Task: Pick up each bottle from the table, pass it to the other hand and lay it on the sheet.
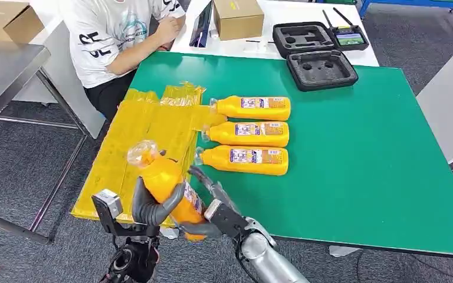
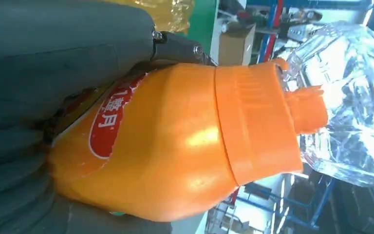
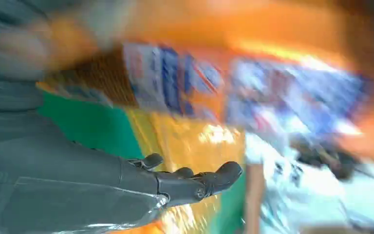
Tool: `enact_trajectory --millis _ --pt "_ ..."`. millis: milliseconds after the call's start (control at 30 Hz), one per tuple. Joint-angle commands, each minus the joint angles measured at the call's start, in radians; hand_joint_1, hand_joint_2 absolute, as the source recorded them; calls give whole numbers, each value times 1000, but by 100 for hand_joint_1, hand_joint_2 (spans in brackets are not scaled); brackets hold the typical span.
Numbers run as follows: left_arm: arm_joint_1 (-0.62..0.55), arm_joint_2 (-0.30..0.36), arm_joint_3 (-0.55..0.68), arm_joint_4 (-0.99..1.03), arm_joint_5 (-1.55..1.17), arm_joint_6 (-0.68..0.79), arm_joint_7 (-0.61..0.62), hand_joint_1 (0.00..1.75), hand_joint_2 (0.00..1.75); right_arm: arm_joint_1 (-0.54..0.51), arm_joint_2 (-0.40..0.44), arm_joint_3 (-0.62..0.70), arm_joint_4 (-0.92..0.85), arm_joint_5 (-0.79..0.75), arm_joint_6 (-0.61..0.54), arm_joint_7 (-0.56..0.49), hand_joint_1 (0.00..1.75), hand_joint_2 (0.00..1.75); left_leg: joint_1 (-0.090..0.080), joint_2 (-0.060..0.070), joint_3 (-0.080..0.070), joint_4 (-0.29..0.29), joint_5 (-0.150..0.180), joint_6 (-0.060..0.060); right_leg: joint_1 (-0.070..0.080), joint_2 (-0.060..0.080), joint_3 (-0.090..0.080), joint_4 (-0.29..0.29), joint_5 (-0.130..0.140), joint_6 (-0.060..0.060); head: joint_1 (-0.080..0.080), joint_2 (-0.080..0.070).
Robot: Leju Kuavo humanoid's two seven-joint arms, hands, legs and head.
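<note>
Nearest, above the tabletop's near left corner, the left hand wraps the held bottle, hiding part of its middle; the left wrist view adds its orange shoulder and clear-wrapped cap. Just right, the right hand lies spread beside the bottle; whether it touches is unclear, and its wrist view is blurred. Beyond, the yellow sheet; right of it, three bottles lie flat. Farthest, a seated person, cut off.
</note>
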Motion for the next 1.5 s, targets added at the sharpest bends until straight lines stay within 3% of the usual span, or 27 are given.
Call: enact_trajectory --millis 33,200,333,467,533,567,733,900,1033,1200,1500 --pt "-23 4 50 -3 -15 66 -10 175 175 -6 -34 -37 -155 -108 6 -24 0 0 0 -1 2 0 -1 1 1 -1 3 0 -1 -1 0 0" --pt "-6 20 108 -32 -93 158 -43 175 175 75 -110 -3 -461 -258 -52 -24 0 0 0 -1 2 0 -2 1 1 -2 3 0 -2 -1 0 0" --pt "-59 56 154 -44 -373 383 -56 175 175 115 -127 2 -629 -291 -96 -24 0 0 0 -1 0 0 -1 0 0 -2 1 0 -1 -1 0 0" --pt "-79 62 167 -45 -376 378 -37 175 175 114 -126 4 -628 -291 -98 -24 0 0 0 -2 2 0 -1 0 1 -2 2 0 -2 -2 0 0" --pt "-124 101 154 0 -544 437 13 175 175 121 -136 12 -662 -313 -107 -24 0 0 0 -2 6 0 -3 1 1 -3 7 0 -4 -3 0 0" --pt "-151 122 153 22 -580 433 43 175 175 131 -139 12 -675 -313 -116 -24 0 175 0 -2 1 0 0 0 1 -2 1 0 -1 -1 0 0" --pt "-366 266 110 255 -923 402 189 175 175 206 -156 20 -737 -331 -86 -24 0 175 1 -6 2 -1 1 0 1 -7 4 -1 -2 -2 1 0" --pt "-547 328 -28 506 -1150 274 252 175 175 181 -126 3 -686 -349 -40 -24 0 175 0 -4 3 -1 1 0 1 -5 4 0 -1 -2 0 0" --pt "-683 320 -169 751 -1220 129 232 175 175 146 -108 -5 -640 -358 -26 -24 0 175 0 -6 5 0 1 -1 1 -7 6 0 -2 -3 0 0" --pt "-832 253 -265 992 -1220 10 220 175 175 129 -97 -12 -597 -370 -13 -24 0 175 1 -6 5 0 1 0 1 -6 7 0 -2 -2 0 0" --pt "-907 198 -319 1099 -1208 -118 216 175 175 106 -88 -20 -556 -366 -3 -24 0 175 1 -3 4 1 0 0 1 -4 5 0 -1 -2 0 0"
